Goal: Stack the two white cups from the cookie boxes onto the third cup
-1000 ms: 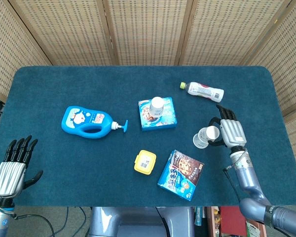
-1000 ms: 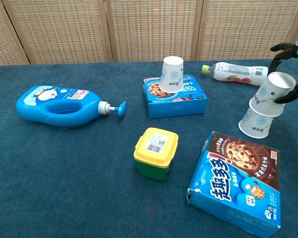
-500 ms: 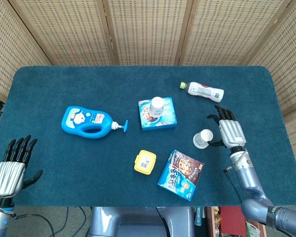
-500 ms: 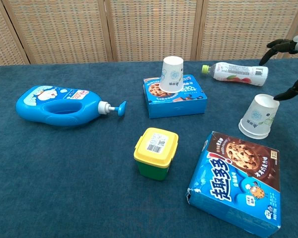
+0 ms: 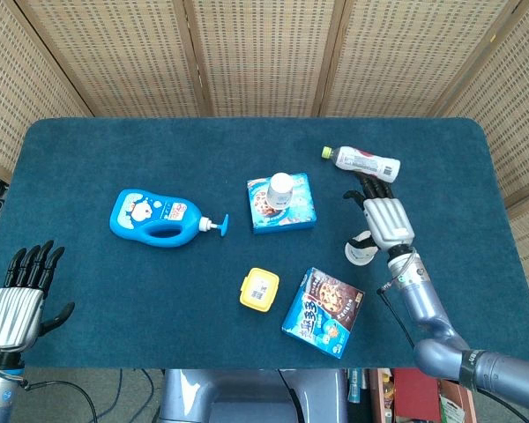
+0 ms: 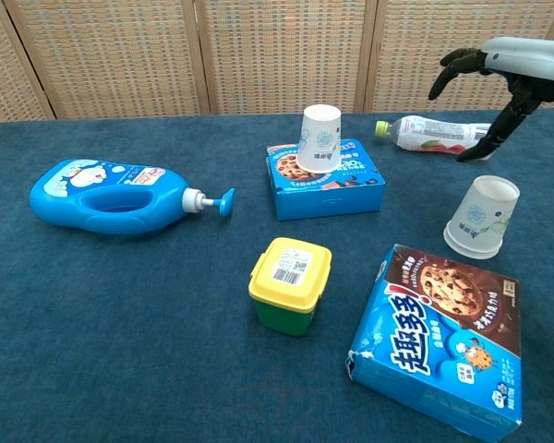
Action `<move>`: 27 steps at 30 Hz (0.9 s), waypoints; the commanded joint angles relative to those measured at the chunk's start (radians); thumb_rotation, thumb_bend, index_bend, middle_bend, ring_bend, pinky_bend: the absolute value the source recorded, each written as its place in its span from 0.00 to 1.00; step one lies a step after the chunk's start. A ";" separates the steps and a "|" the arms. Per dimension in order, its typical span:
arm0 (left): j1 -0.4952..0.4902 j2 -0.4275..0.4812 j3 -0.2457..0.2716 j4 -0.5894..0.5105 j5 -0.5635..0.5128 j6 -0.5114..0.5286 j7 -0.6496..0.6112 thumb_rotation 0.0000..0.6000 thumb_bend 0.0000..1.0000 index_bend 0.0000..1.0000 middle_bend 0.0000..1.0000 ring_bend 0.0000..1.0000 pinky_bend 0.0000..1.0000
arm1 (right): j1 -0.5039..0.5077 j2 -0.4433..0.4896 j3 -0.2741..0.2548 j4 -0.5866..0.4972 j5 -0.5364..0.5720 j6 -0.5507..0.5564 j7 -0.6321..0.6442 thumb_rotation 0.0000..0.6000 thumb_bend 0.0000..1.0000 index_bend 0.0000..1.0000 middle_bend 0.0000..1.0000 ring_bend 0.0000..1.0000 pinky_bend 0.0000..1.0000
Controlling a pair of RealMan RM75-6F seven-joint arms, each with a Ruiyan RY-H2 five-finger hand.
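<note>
Now right hand [image 6: 499, 78] hovers empty, fingers spread, above stacked cups [image 6: 481, 217]. Remaining cup [image 6: 320, 137] stands inverted on cookie box [image 6: 328, 183], beyond the stack from this nearer hand.

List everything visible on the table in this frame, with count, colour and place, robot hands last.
white cup stack: upside down, on the cloth at right, beside the front box
white cup: 1, upside down on the rear cookie box
front cookie box: 1, blue, front right
detergent bottle: 1, blue, lying at left
yellow-lidded tub: 1, green base, centre front
drink bottle: 1, white, lying at rear right
left robot hand: open, front left edge
right robot hand: open, above the stack
</note>
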 commanded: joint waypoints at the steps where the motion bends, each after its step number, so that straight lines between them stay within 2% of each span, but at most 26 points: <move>1: -0.003 -0.001 -0.003 0.004 -0.008 -0.008 -0.003 1.00 0.25 0.00 0.00 0.00 0.00 | 0.038 -0.027 0.017 0.030 0.036 -0.026 -0.017 1.00 0.13 0.28 0.00 0.00 0.00; 16: -0.021 -0.009 -0.022 0.034 -0.058 -0.047 -0.042 1.00 0.25 0.00 0.00 0.00 0.00 | 0.217 -0.184 0.081 0.269 0.131 -0.102 -0.048 1.00 0.13 0.28 0.00 0.00 0.00; 27: -0.028 -0.010 -0.030 0.044 -0.077 -0.056 -0.053 1.00 0.25 0.00 0.00 0.00 0.00 | 0.296 -0.255 0.091 0.375 0.147 -0.149 -0.037 1.00 0.13 0.28 0.00 0.00 0.00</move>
